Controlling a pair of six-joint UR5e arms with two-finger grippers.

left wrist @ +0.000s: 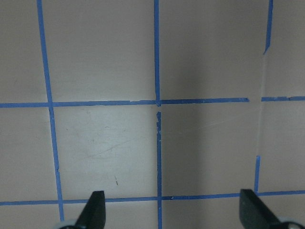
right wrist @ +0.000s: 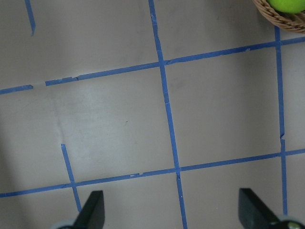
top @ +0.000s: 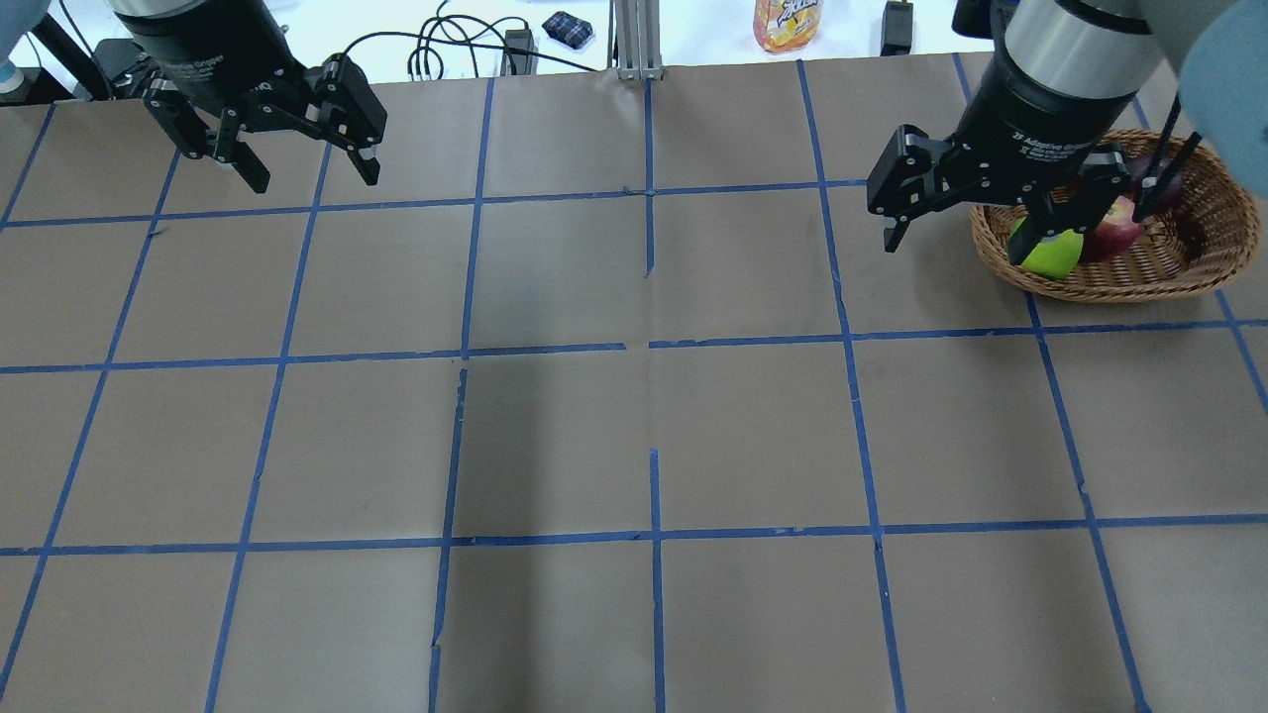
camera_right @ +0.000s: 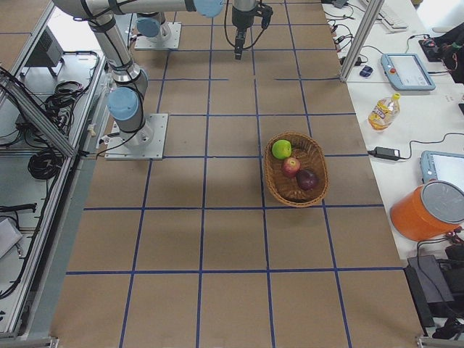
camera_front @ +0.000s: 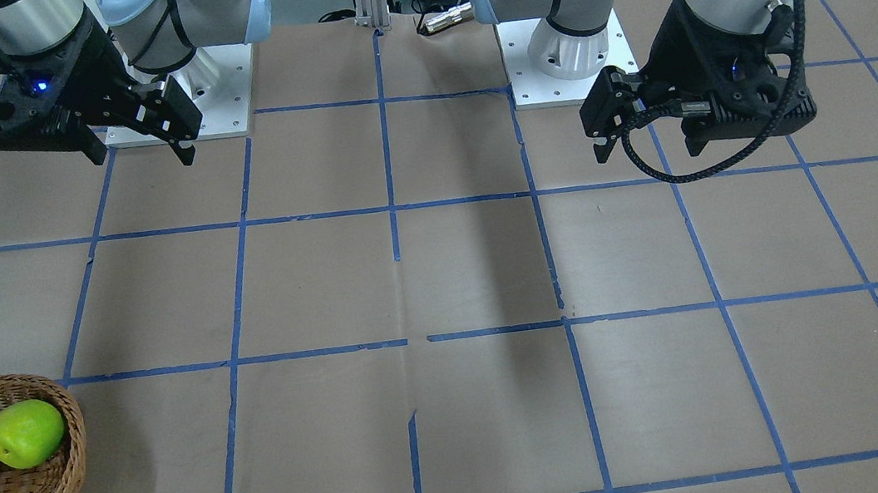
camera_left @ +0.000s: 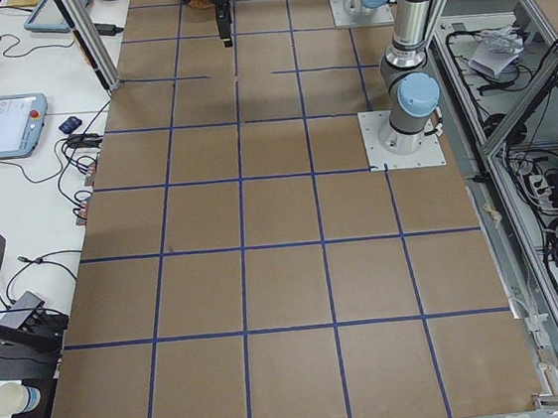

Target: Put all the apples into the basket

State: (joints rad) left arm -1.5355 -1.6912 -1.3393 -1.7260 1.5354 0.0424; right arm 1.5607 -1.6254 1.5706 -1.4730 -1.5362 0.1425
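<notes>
All three apples lie in the wicker basket [camera_right: 270, 181] at the far right of the table: the green apple [camera_right: 281, 149], the red apple [camera_right: 291, 167] and the maroon apple [camera_right: 307, 179]. In the overhead view my right gripper [top: 958, 248] is open and empty. It hangs above the table just left of the basket [top: 1189, 282] and partly hides the green apple [top: 1055, 255] and the red apple [top: 1109, 233]. My left gripper [top: 317, 180] is open and empty above the far left. The right wrist view shows the green apple [right wrist: 286, 5] at its top corner.
Brown paper with a blue tape grid covers the table [top: 634, 436]. A juice bottle [camera_right: 382, 111], tablets, cables and an orange bucket [camera_right: 428, 210] lie on the white side bench beyond the basket. The arm bases [camera_front: 558, 56] stand at the table's robot side.
</notes>
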